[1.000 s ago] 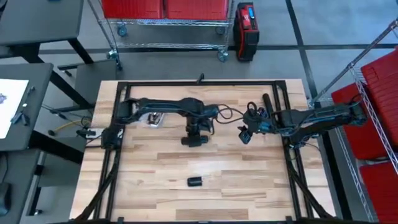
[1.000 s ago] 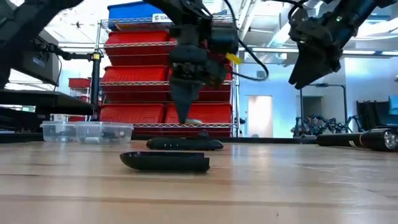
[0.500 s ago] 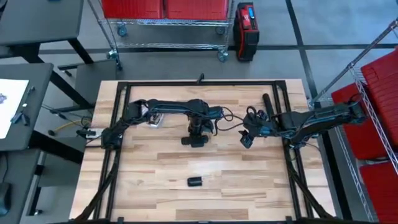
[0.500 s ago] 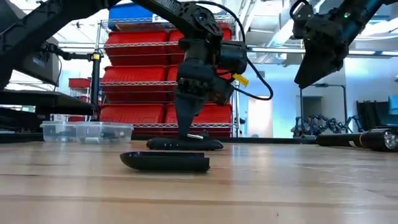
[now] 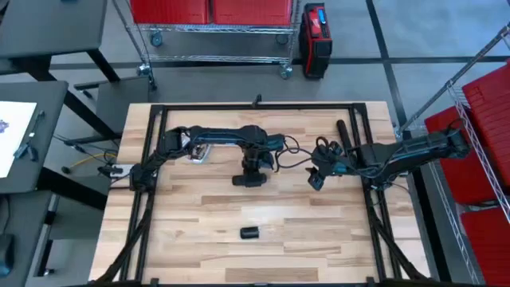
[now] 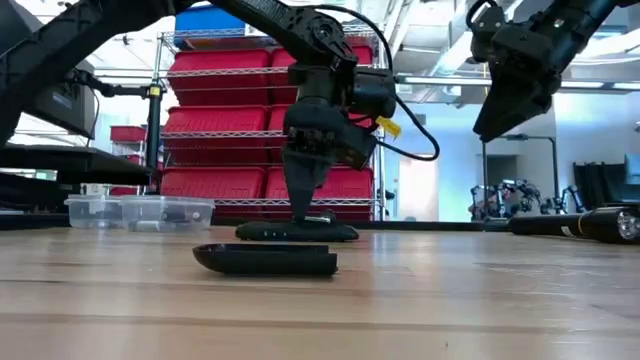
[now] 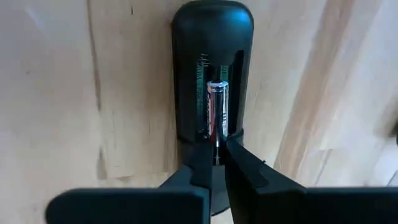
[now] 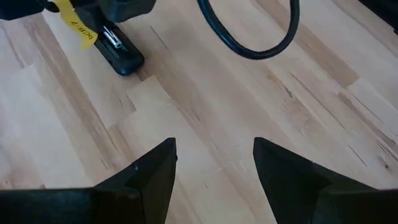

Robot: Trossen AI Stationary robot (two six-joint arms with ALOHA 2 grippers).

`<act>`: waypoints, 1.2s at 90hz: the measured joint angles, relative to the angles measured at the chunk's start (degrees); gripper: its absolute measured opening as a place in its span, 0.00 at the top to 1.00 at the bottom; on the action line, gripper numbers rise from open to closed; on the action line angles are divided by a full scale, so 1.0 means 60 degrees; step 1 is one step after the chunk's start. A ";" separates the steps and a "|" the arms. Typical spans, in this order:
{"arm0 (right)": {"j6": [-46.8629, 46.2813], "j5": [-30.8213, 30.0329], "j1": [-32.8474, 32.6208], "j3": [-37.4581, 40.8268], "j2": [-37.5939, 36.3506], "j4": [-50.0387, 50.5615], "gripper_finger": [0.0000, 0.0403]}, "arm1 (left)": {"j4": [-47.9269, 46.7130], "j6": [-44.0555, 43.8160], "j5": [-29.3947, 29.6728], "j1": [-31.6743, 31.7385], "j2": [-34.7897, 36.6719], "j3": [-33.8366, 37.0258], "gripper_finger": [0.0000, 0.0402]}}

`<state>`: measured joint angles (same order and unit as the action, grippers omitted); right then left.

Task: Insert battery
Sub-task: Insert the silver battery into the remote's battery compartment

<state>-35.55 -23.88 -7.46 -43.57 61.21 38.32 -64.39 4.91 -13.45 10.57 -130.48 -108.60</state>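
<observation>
A pale wooden desk (image 5: pixel 199 239) stands in a workshop with red bins on wire shelves beyond its far edge. Near the middle of the desk lies a black remote (image 5: pixel 248 180) with its back open, and the left pincer (image 5: pixel 252 169) stands right over it, fingers drawn close together on the end of a silver battery (image 7: pixel 216 109) that lies along the open bay. The step in hand looks like seating the battery, and to do it well the arm should keep the battery in line with the bay, press its end against the spring, then lower the held end flat before letting go; a tilt or sideways pull could drag the remote across the desk. The right pincer (image 8: pixel 214 171) hangs spread and empty above the desk, to the right of the remote. A small black cover (image 5: pixel 250 233) lies well apart towards the near edge. The left wrist view best shows the battery inside the bay and the spring coil at its end; from above these are hidden under the arm. The low view shows what the others cannot: the left pincer (image 6: pixel 303 208) is down at the remote (image 6: pixel 296 231), while the right one hangs high. Whether the battery is fully seated cannot be told.
</observation>
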 joint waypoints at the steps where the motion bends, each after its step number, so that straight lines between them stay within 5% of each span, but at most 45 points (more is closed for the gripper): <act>1: 0.0001 0.0000 0.0000 0.0000 0.0000 -0.0002 0.50 | 0.0015 0.0000 -0.0001 0.0000 0.0000 0.0000 1.00; 27: 0.0000 -0.0018 0.0000 -0.0004 0.0000 -0.0112 0.50 | 0.0193 0.0000 0.0001 -0.0018 -0.0002 0.0004 0.99; 78: 0.0000 -0.0036 0.0000 -0.0004 0.0000 -0.0145 0.50 | -0.0014 -0.0245 0.0040 -0.0018 -0.0018 0.0000 0.80; 108: 0.0886 -0.0035 0.0218 -0.0004 0.0000 -0.0761 0.50 | -0.1527 0.0036 0.0221 -0.0018 -0.0029 -0.1103 0.78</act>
<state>-30.23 -24.09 -6.16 -43.59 61.21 33.76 -73.55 5.13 -12.13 10.46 -130.65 -115.22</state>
